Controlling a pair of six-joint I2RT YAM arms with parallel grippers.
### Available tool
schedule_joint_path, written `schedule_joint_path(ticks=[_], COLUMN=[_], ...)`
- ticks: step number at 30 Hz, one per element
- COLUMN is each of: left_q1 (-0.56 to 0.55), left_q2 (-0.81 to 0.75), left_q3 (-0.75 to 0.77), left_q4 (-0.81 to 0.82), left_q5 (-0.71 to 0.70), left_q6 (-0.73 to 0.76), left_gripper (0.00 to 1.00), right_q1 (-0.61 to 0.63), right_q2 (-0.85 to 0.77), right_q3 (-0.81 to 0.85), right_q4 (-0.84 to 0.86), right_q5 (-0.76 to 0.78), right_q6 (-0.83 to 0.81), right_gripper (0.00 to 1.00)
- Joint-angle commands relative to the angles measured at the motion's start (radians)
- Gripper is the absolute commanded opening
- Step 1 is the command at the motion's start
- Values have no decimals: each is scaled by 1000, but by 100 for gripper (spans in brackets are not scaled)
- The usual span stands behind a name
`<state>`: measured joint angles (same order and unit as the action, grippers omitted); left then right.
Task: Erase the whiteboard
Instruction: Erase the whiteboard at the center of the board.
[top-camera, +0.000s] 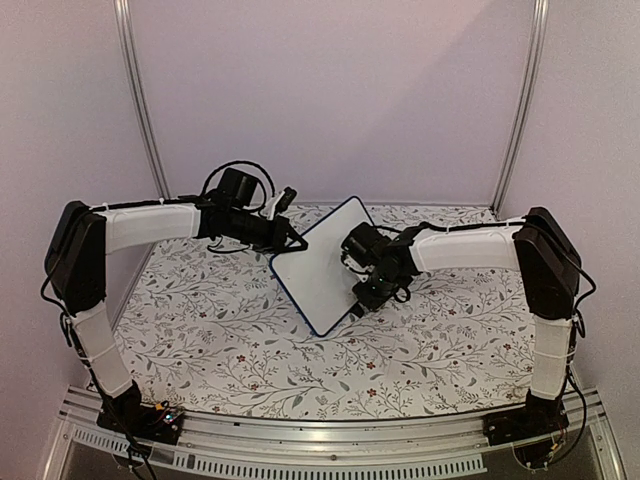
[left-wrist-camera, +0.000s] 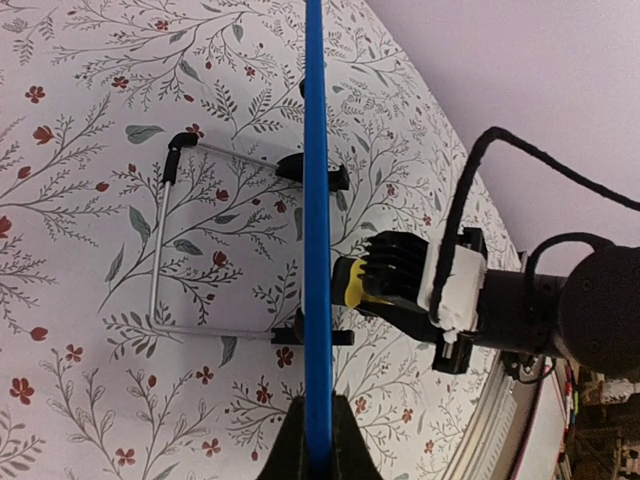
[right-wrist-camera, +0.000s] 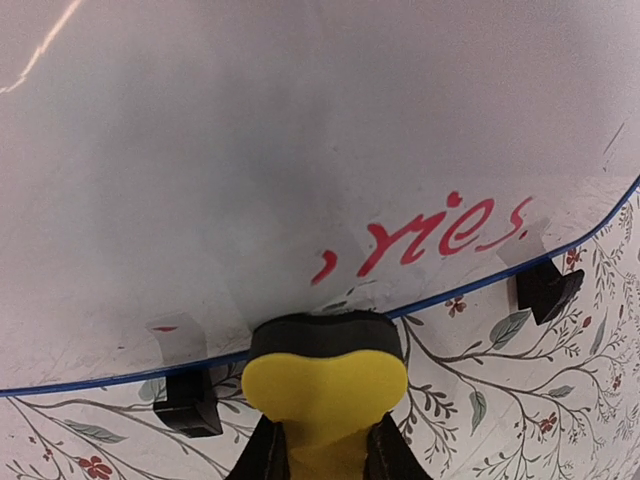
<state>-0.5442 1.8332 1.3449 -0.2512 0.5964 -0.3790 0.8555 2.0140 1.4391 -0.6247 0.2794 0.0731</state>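
The whiteboard (top-camera: 318, 268) stands tilted on the flowered table, its white face toward the right arm. My left gripper (top-camera: 296, 243) is shut on the board's blue edge (left-wrist-camera: 315, 200), pinched between the fingers of that gripper (left-wrist-camera: 318, 445). My right gripper (right-wrist-camera: 325, 447) is shut on a yellow sponge eraser (right-wrist-camera: 325, 378), whose dark pad touches the board's lower edge. Red writing (right-wrist-camera: 430, 235) remains near that edge of the whiteboard (right-wrist-camera: 300, 130); the rest of the face looks wiped and smudged grey. In the left wrist view the eraser (left-wrist-camera: 350, 283) sits against the board's far side.
Two black feet (right-wrist-camera: 188, 403) (right-wrist-camera: 545, 290) clip the board's lower edge. A wire stand (left-wrist-camera: 165, 240) lies behind the board on the flowered tablecloth (top-camera: 220, 340). Metal posts (top-camera: 140, 100) and walls bound the back; a rail (top-camera: 330, 440) runs along the near edge.
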Motion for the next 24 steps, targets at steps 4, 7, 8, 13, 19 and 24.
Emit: schedule_joint_path(ticks=[4, 7, 8, 13, 19, 24], left_q1=[-22, -21, -19, -19, -25, -21], left_q2=[31, 35, 34, 21, 19, 21], left_q3=[3, 6, 7, -2, -2, 2], left_q4=[-47, -55, -55, -39, -37, -44], left_q5=[0, -10, -7, 13, 19, 14], left_q6=[45, 50, 50, 38, 38, 41], left_gripper=[0, 0, 0, 0, 0, 0], right_q1=[57, 60, 61, 68, 70, 35], right_q2=[-56, -69, -68, -39, -8, 27], right_q3=[-33, -16, -9, 0, -7, 0], right_q4=[115, 105, 100, 108, 97, 58], right_q5=[-48, -63, -66, -47, 122, 165], right_q6=[-56, -62, -62, -62, -61, -13], right_gripper=[20, 20, 20, 20, 20, 20])
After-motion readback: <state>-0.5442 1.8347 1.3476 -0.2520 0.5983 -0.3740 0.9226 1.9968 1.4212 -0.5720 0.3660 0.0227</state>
